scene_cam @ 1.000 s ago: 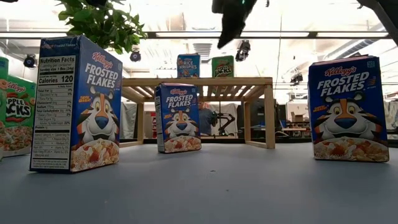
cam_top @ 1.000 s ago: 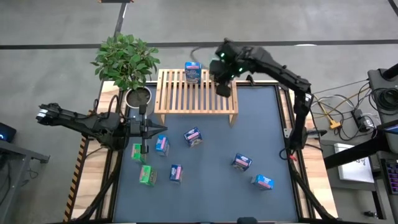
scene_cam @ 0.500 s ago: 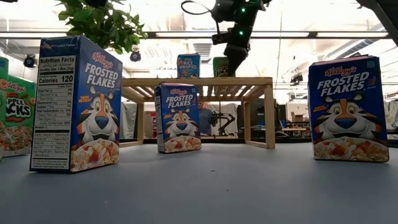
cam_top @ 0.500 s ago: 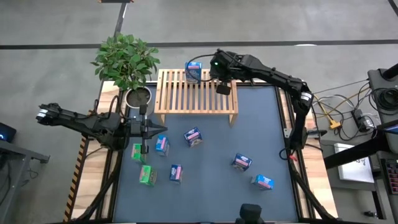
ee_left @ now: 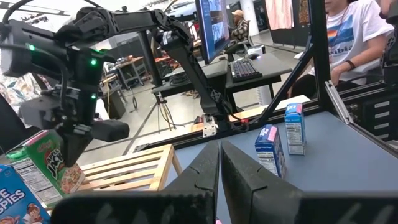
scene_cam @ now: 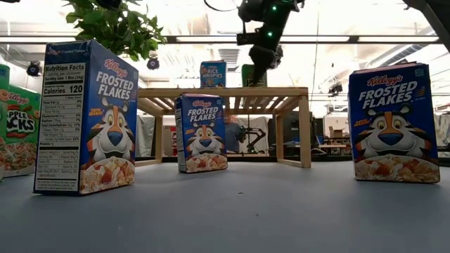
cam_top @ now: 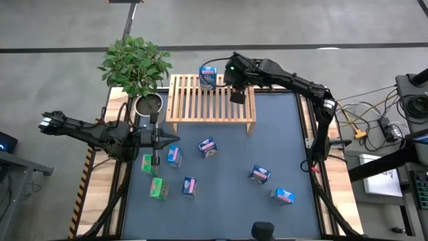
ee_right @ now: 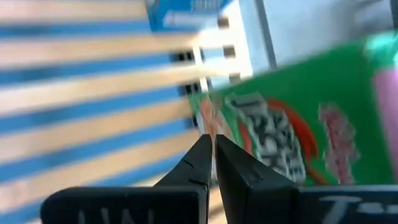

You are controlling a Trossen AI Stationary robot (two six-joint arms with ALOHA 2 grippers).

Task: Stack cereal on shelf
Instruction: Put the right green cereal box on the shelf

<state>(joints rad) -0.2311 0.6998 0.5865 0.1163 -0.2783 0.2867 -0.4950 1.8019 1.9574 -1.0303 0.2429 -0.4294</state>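
Two boxes are seen upright on the shelf (cam_top: 200,100): a blue box (cam_top: 208,77) at its back edge and a green box (ee_left: 46,163) towards its right back corner. The right end effector (cam_top: 237,94) is held over that corner, fingers drawn narrow with nothing between them. The green box is found just beside the fingertips, apparently touching, long axis vertical. A nudge is judged likelier than a grasp. The left end effector (cam_top: 160,139), also narrow and empty, is parked just in front of the shelf's left front corner
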